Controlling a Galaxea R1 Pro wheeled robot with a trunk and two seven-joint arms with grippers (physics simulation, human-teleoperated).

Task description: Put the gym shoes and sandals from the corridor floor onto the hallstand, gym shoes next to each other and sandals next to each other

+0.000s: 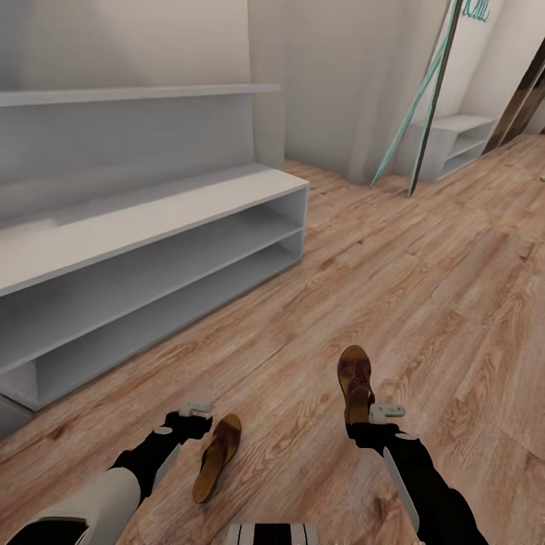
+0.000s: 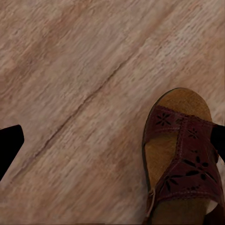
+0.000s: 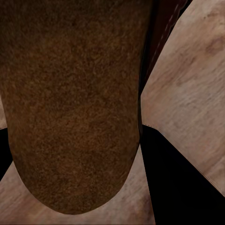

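The right gripper [image 1: 376, 413] is at the heel of one sandal [image 1: 355, 381], above the floor [image 1: 424, 288]; whether it is closed cannot be told. The grip should be confirmed before moving toward the rack [image 1: 151, 250] at 10 o'clock.

Wood-plank corridor floor [image 1: 424, 303] with shoe rack and sandals

The grey hallstand [image 1: 151, 257] stands at left; two brown sandals [image 1: 217, 456] [image 1: 355, 382] are low in the frame, and a smaller grey unit [image 1: 454, 144] stands upper right.

Head camera overlooks floor [image 1: 424, 288]; wrist cameras close above it.
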